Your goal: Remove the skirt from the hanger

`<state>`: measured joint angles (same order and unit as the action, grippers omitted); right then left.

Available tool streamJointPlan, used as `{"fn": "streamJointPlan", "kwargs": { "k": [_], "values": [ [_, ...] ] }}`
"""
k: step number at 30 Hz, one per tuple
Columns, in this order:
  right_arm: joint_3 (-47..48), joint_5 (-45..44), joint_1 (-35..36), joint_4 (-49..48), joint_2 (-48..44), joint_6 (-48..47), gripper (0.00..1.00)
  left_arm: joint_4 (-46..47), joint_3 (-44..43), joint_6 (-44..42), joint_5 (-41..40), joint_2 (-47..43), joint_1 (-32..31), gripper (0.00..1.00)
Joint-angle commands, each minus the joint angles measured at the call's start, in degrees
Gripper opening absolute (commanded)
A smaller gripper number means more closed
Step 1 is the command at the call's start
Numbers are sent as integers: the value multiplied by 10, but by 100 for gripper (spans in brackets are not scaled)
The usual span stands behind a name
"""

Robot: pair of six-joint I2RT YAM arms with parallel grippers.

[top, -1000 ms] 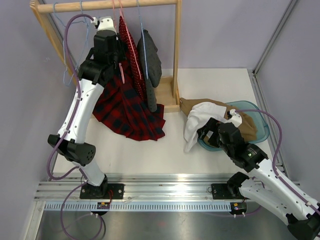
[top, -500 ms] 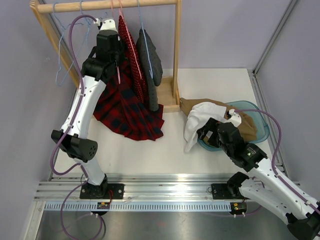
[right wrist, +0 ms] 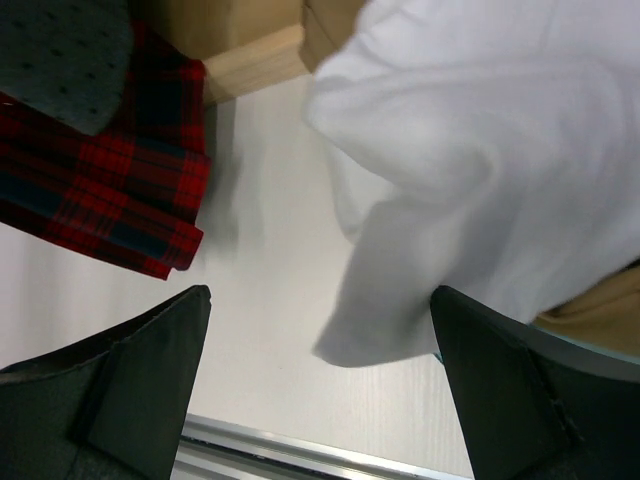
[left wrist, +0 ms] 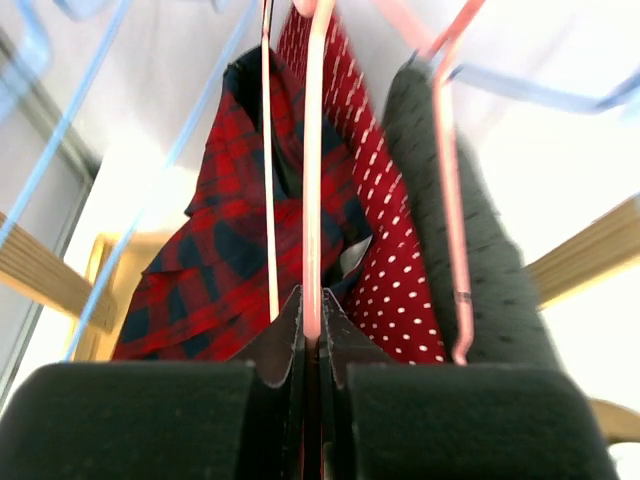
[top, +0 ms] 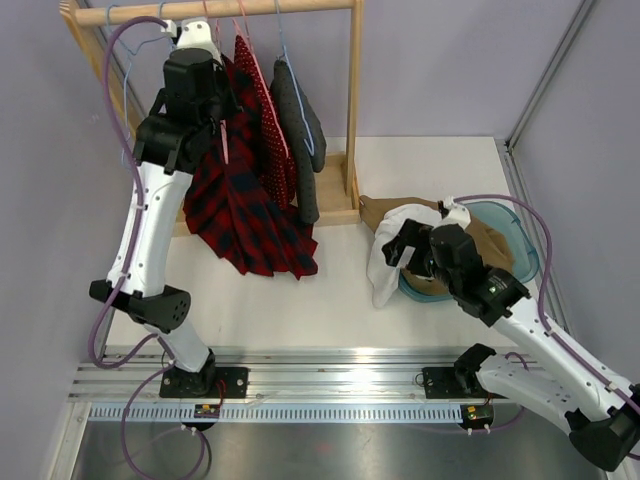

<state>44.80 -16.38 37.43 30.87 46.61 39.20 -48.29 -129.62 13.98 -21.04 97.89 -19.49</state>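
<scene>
While the red plaid skirt (top: 245, 205) is hanging from the rail of the wooden rack (top: 352, 100), the left gripper (left wrist: 312, 318) is reaching up just under that rail, its jaws pressed together on a bar of a pink hanger (left wrist: 313, 180). In the left wrist view the plaid cloth is draping beside and behind this pink bar. Whether the skirt is riding on this hanger or on the thin pale one next to it, I cannot tell. The skirt is sitting toward the left end of the rack's rail, and its hem is fanning out low in front of the rack's base. A red polka-dot garment (top: 262, 110) is hanging next along the rail to the right, touching the skirt. A dark grey garment (top: 300, 130) is hanging beyond that, nearest the rack's right post. To the right of the rack, the right gripper (right wrist: 320, 300) is hovering with its fingers spread wide and holding nothing, over a white cloth (right wrist: 470, 170) that is spilling out of a teal basin (top: 525, 255).
</scene>
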Motion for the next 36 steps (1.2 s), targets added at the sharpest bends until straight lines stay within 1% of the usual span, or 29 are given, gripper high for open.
{"fn": "streamJointPlan", "kwargs": {
  "k": [1, 3, 6, 8, 9, 10, 11, 12, 13, 14, 15, 17, 21, 25, 27, 28, 30, 33, 34, 35, 36],
  "values": [
    [79, 37, -2, -63, 30, -57, 99, 71, -84, -21, 6, -69, -10, 0],
    [119, 53, -1, -69, 56, -70, 99, 71, -83, -21, 7, -83, -11, 0],
    [176, 106, -1, -86, 92, -98, 99, 65, -75, -18, 14, -98, -11, 0],
    [216, 201, 0, -108, 117, -119, 99, 72, -60, -8, 21, -112, -11, 0],
    [266, 231, 4, -110, 150, -133, 99, 78, -49, -5, 30, -117, -11, 0],
    [294, 258, 9, -107, 168, -140, 99, 86, -31, 1, 35, -128, -11, 0],
    [323, 284, 39, -100, 185, -148, 99, 87, -25, 3, 36, -130, -12, 0],
    [380, 278, 65, -83, 219, -177, 100, 87, -17, 5, 38, -132, -12, 0],
    [410, 248, 91, -72, 237, -197, 99, 87, -13, 9, 39, -133, -12, 0],
    [436, 231, 150, -64, 273, -213, 100, 87, -9, 10, 38, -135, -13, 0],
    [483, 218, 170, -57, 292, -234, 99, 89, -5, 11, 38, -136, -13, 0],
    [529, 202, 194, -47, 343, -229, 99, 95, 9, 15, 39, -141, -15, 0],
    [546, 204, 219, -89, 406, -207, 99, 94, 17, 26, 48, -144, -20, 0],
    [546, 213, 222, -168, 464, -194, 99, 97, 26, 44, 58, -153, -21, 0],
    [539, 214, 223, -200, 496, -199, 99, 96, 26, 53, 72, -158, -21, 0],
    [536, 209, 223, -235, 505, -201, 99, 94, 26, 62, 76, -160, -22, 0],
    [536, 200, 223, -261, 535, -209, 100, 91, 27, 68, 83, -163, -24, 0],
    [539, 182, 223, -302, 566, -224, 99, 89, 43, 80, 93, -175, -24, 0],
    [538, 181, 223, -333, 572, -228, 100, 93, 59, 87, 97, -183, -24, 0],
    [538, 182, 223, -343, 584, -242, 99, 95, 70, 90, 101, -189, -24, 0],
    [541, 187, 223, -350, 589, -250, 93, 100, 80, 92, 107, -194, -24, 0]
  ]
}}
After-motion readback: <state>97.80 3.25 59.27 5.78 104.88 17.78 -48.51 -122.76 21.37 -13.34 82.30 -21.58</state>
